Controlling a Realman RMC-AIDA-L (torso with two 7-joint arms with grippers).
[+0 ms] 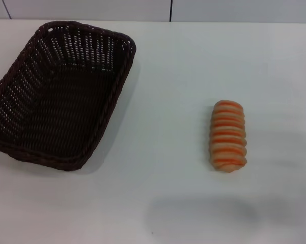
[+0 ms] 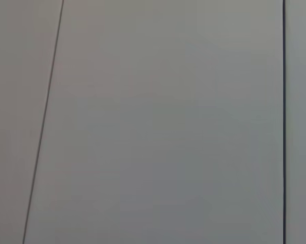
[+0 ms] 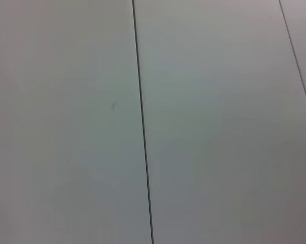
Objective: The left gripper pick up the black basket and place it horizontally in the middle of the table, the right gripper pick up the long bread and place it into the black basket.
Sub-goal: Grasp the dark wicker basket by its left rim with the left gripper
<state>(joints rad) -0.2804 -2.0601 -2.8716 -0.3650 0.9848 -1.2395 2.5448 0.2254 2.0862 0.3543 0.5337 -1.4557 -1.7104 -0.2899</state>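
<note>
since neither gripper shows in any view, their jaws can't be judged. the black basket (image 1: 61, 94) sits empty, skewed, well left of the long bread (image 1: 228, 135) on the table (image 1: 168, 76). nothing started; next, the left gripper needs the basket's rim.

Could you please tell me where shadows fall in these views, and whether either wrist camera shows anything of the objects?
Head view: the black basket casts a soft shadow to its right on the table, the long bread casts barely any, and a faint blurry shadow patch lies near the front edge. Both wrist views: only flat grey panels with thin dark seams, no objects, no end effector.
</note>
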